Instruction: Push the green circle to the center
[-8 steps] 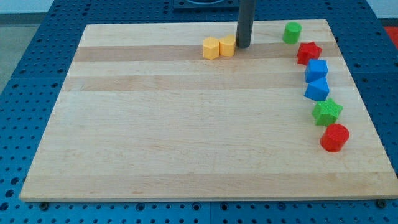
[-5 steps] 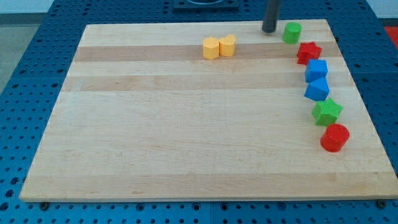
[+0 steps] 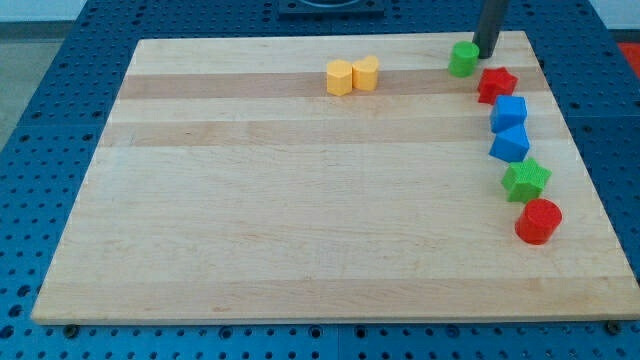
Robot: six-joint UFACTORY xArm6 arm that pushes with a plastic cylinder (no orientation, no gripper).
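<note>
The green circle (image 3: pixel 463 59) is a small green cylinder near the board's top right corner. My tip (image 3: pixel 486 53) stands right next to it on its right, touching or almost touching its upper right side. The dark rod rises out of the view's top. The wooden board (image 3: pixel 300 200) lies flat and fills most of the view.
Two yellow blocks (image 3: pixel 351 75) sit side by side at the top middle. Down the right side run a red star (image 3: pixel 496 84), two blue blocks (image 3: pixel 509 112) (image 3: pixel 511 143), a green star (image 3: pixel 525 180) and a red cylinder (image 3: pixel 538 221). A blue pegboard surrounds the board.
My tip has moved from beside the yellow blocks rightward along the top edge, past the green circle to its right side. The green circle has shifted slightly left and down.
</note>
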